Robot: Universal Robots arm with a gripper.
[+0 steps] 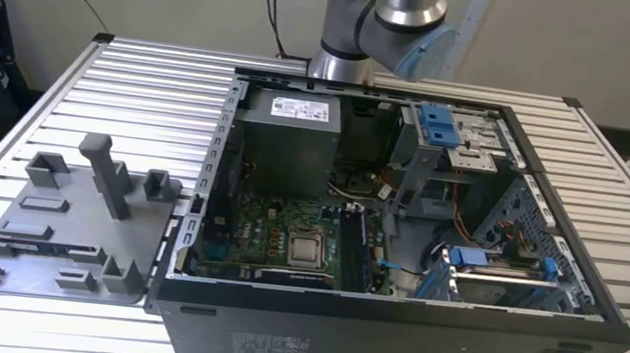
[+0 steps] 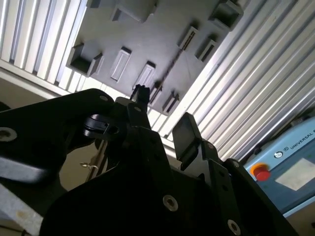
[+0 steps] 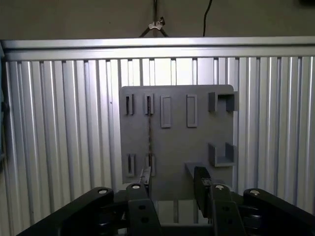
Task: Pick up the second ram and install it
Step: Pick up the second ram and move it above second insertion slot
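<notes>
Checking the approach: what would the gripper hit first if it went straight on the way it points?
Probably the second ram, standing on edge in the grey holder plate; one finger of the open gripper lines up with it. Depth is unclear.

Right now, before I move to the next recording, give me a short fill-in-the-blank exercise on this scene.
1. The ram stands in the plate's slots, so it is not yet ___.
2. The gripper's jaws are ___ and hold nothing.
3. The plate lies toward the exterior view's ___ of the case.
Missing words: installed; open; left.
</notes>
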